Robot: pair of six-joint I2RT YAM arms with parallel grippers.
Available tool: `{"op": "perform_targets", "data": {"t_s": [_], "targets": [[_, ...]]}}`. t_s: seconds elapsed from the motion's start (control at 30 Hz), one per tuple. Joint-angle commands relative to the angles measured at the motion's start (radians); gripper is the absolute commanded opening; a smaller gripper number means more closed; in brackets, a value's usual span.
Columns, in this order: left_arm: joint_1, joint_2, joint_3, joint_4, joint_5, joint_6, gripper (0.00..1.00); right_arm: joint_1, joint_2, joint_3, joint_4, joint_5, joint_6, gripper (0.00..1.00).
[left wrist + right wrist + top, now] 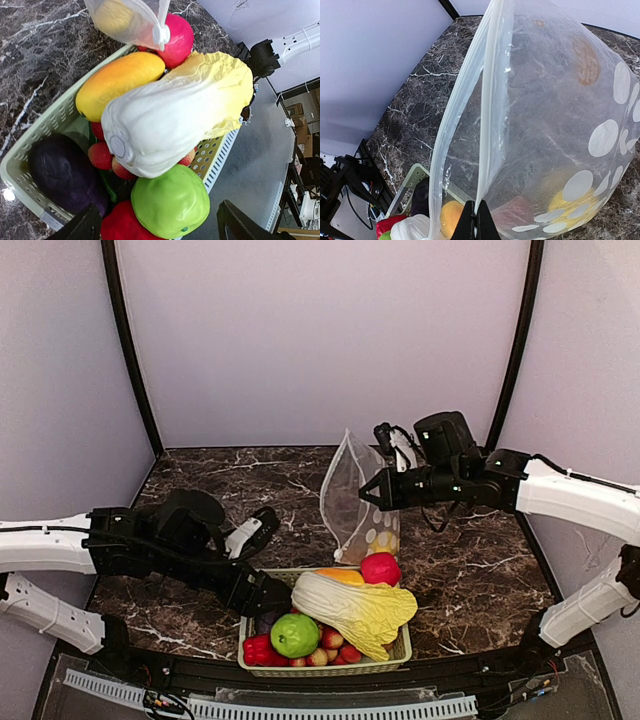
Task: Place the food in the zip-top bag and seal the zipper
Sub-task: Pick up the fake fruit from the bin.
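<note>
Pale green basket [322, 671] on marbled table [215, 480]

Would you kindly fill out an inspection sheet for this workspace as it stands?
Surface: dark marble table.
Job's things: zip-top bag held upright, mouth open, lemon inside; napa cabbage, green apple, red pepper, pink fruit in the basket.
Clutter: mango, eggplant, strawberries in the basket.
End effectors: left end effector open above the basket; right end effector shut on the zip-top bag's rim.
Cables: black cable looping by the right arm.
Surroundings: pale walls, black frame posts.
</note>
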Motion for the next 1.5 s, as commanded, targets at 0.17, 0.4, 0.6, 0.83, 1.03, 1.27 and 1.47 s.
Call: {"op": "perform_targets", "data": {"t_s": [0.17,0.4,0.6,0.83,1.03,1.27,1.47], "targets": [[-0.109,-0.007,-0.082,0.026,-0.038,-0.104,0.86,0.006,0.0,0.013,0.024,0.013,0.002,0.0],[-0.157,0.031,-0.088,0.065,-0.049,-0.124,0.89,0.006,-0.011,-0.004,0.027,0.015,0.006,0.0],[-0.173,0.062,-0.101,0.067,-0.074,-0.124,0.9,0.006,-0.01,0.002,0.026,0.015,0.003,0.0],[-0.191,0.101,-0.086,0.056,-0.1,-0.111,0.9,0.006,-0.007,0.004,0.026,0.015,-0.001,0.0],[-0.198,0.121,-0.079,0.049,-0.106,-0.111,0.91,0.006,-0.003,-0.002,0.026,0.015,0.001,0.0],[-0.204,0.143,-0.068,0.046,-0.112,-0.107,0.91,0.006,0.001,0.002,0.027,0.017,0.0,0.0],[-0.204,0.145,-0.067,0.047,-0.125,-0.114,0.86,0.006,0.0,0.0,0.027,0.018,-0.001,0.0]]}}
